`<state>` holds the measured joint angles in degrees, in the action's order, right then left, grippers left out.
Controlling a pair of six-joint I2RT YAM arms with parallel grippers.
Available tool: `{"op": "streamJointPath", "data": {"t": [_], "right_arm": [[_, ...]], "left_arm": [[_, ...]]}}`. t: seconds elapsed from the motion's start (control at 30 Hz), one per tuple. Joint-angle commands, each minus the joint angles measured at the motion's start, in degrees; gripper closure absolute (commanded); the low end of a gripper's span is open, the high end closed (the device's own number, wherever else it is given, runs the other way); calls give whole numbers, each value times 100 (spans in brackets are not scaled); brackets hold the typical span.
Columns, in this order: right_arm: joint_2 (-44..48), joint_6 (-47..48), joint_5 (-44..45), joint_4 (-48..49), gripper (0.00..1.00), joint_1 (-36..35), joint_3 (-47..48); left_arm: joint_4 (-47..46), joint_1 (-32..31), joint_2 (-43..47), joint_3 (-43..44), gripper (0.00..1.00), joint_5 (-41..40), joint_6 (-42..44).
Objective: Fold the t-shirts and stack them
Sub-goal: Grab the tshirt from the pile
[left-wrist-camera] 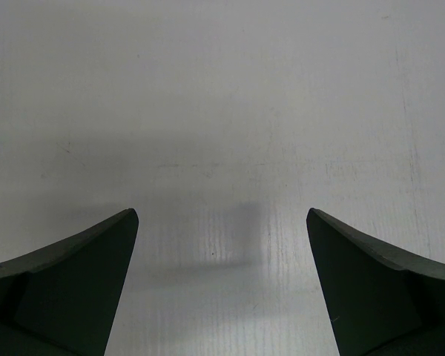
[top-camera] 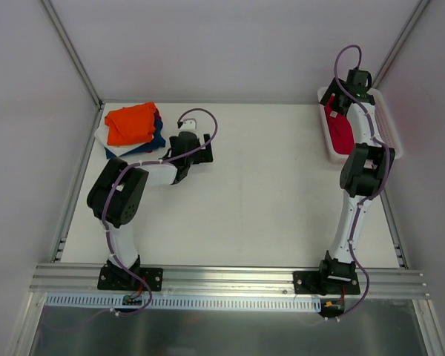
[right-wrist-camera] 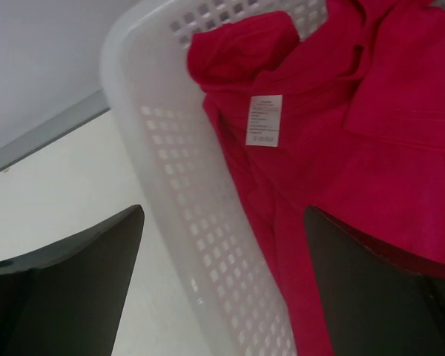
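A white, faintly scuffed matte table (top-camera: 267, 185) fills the floor of a pale-walled booth with grey metal struts in its corners. A ribbed aluminium rail (top-camera: 230, 278) runs along the near edge, well apart from the basket (top-camera: 391, 137), which sits at the table's far right corner.

The crimson t-shirt (right-wrist-camera: 371, 163) lies crumpled inside the basket, its small white label (right-wrist-camera: 264, 120) face up near the perforated wall. The other t-shirts lie across the table from the basket, at the same far edge: the orange t-shirt (top-camera: 131, 123) on top, the white t-shirt under it, the navy t-shirt at the bottom.

The right gripper (right-wrist-camera: 222, 211) hangs over the basket, its jaws spread wide astride the basket's wall, one finger outside it, the other above the red cloth; contact cannot be told. The left gripper (left-wrist-camera: 222, 215), on the basket side of the stack, is spread wide over bare table.

The basket is glossy white plastic with rounded corners and a grid of square holes. The cloth is soft and creased.
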<state>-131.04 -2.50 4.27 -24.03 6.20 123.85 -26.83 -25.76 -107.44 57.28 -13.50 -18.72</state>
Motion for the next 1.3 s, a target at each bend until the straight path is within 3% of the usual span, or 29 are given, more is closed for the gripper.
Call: {"op": "streamJointPath", "data": {"t": [0.0, 0.23, 0.5, 0.9, 1.27], "right_arm": [[-167, -171, 135, 65, 7, 110, 446], [-448, -795, 206, 197, 7, 505, 430], [-123, -1472, -120, 1058, 7, 848, -625], [-132, -436, 486, 927, 9, 840, -608], [-18, -207, 1057, 611, 13, 664, -810]], "left_arm": [[-253, 53, 294, -32, 1, 119, -62], [-270, 53, 302, -41, 1, 128, -70], [-323, 62, 329, -94, 1, 119, -70], [-332, 53, 337, -103, 1, 128, -79], [-332, 62, 338, -103, 1, 110, -88]]}}
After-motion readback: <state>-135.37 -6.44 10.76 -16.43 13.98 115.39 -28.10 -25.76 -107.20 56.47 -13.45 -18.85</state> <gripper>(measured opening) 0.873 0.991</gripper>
